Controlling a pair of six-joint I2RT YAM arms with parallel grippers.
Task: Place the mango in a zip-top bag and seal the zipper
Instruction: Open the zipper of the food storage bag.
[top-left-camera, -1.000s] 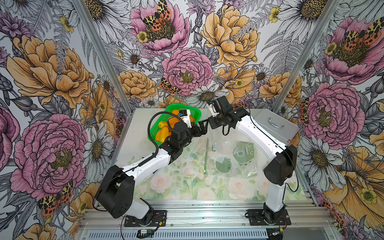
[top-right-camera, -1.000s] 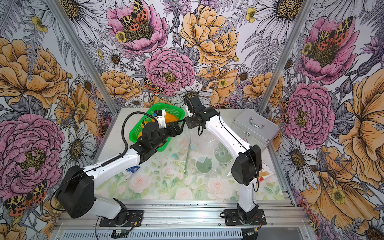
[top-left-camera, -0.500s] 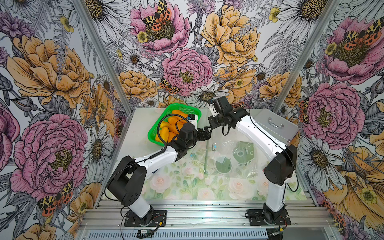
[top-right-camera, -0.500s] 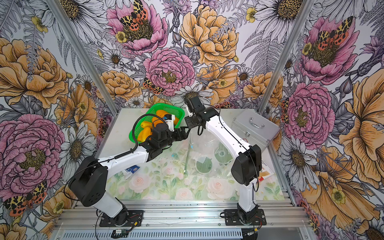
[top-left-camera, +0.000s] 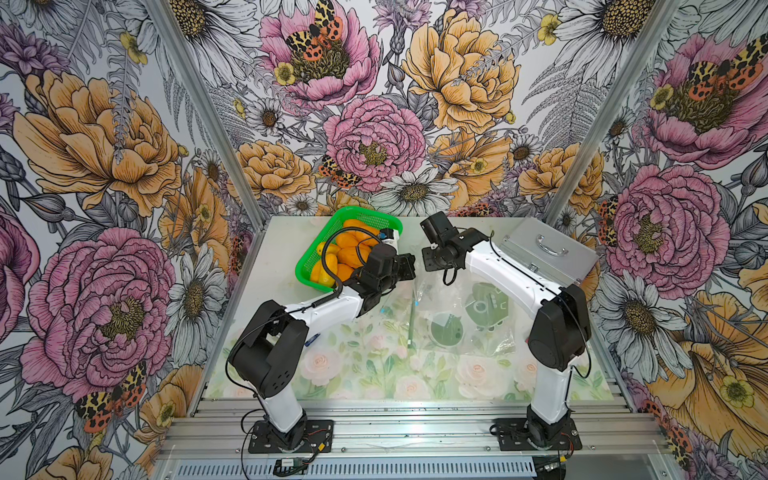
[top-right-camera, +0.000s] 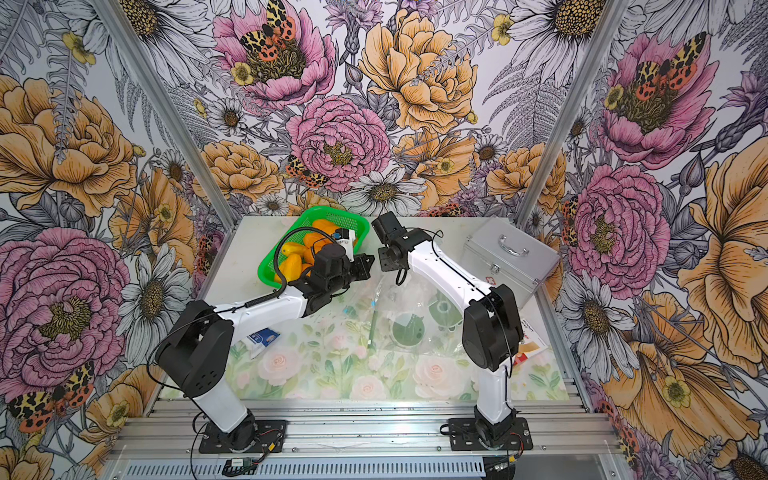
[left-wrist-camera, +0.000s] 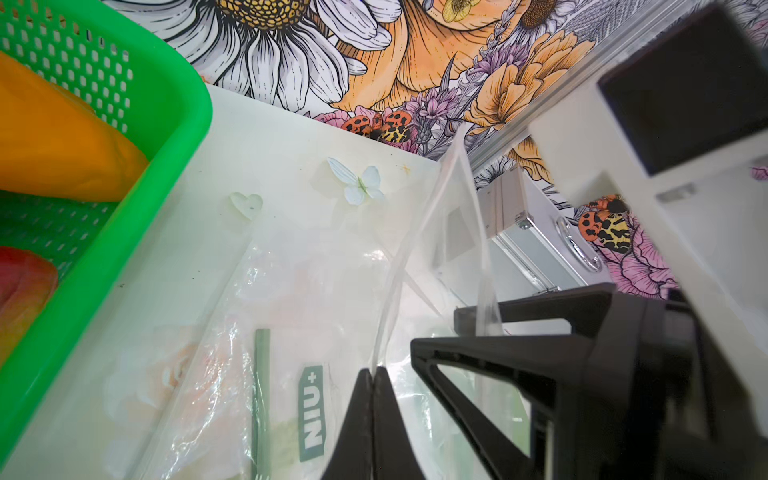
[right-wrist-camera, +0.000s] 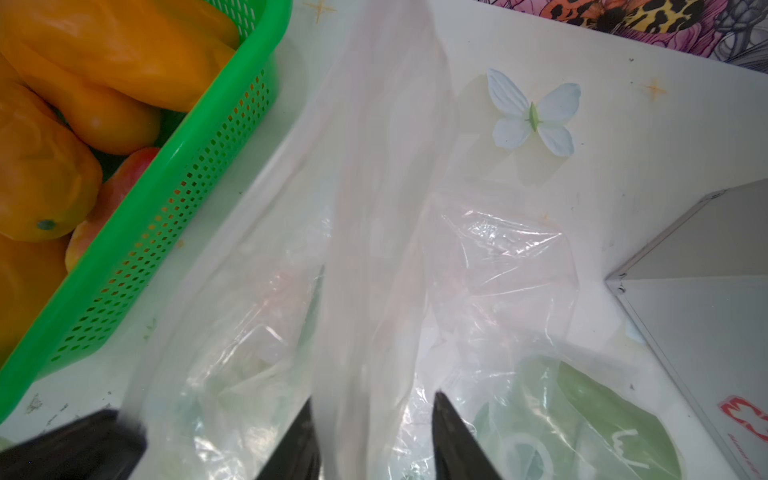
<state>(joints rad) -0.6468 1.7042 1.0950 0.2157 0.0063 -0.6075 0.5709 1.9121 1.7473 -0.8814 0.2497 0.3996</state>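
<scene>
Opening-the-bag step: left gripper (left-wrist-camera: 373, 372) is pinched tight on the bag (left-wrist-camera: 316, 270) lip, right gripper (right-wrist-camera: 372, 398) jaws apart around the film. Mangoes (top-left-camera: 351, 253) sit in the basket (top-left-camera: 305, 270). Next up, I'd guess: spread the mouth, then grab one.

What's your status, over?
Left gripper shut on bag edge. Right gripper open, film between jaws. Mangoes in basket, none bagged. No obstruction seen.

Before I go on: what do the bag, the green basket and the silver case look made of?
Zip-top bag: thin clear plastic film, glossy, crinkled and see-through. Basket: moulded green plastic, with a smooth rim and perforated walls. Case: probably aluminium, with matte silver panels and a shiny metal handle.
</scene>
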